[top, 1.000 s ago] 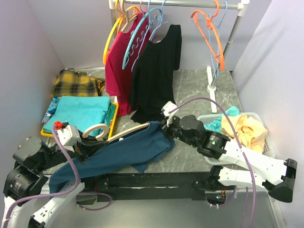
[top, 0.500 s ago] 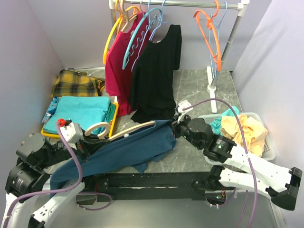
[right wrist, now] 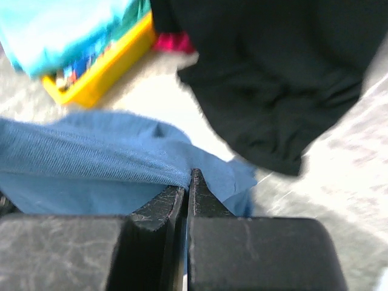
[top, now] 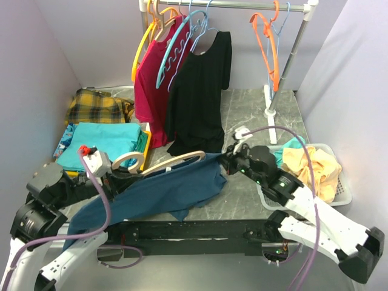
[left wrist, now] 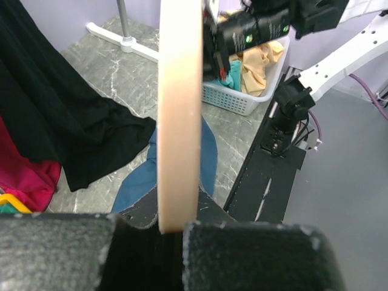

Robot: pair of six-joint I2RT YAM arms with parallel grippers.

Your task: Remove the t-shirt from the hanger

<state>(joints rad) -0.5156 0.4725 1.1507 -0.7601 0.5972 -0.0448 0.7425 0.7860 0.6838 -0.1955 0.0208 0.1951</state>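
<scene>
My left end effector (left wrist: 179, 225) clamps the wooden hanger (left wrist: 179, 109); my right end effector (right wrist: 188, 193) is pinched tight on the blue t-shirt (right wrist: 91, 151). Lower right, the white basket (top: 343, 195) holds yellow and teal clothes (top: 309, 165).

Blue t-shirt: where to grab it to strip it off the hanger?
Grip the blue t-shirt by its edge at the right tip of the wooden hanger, coming from the right: the cloth drapes off the bar there, and the left claw clamps the hanger near its hook.
</scene>
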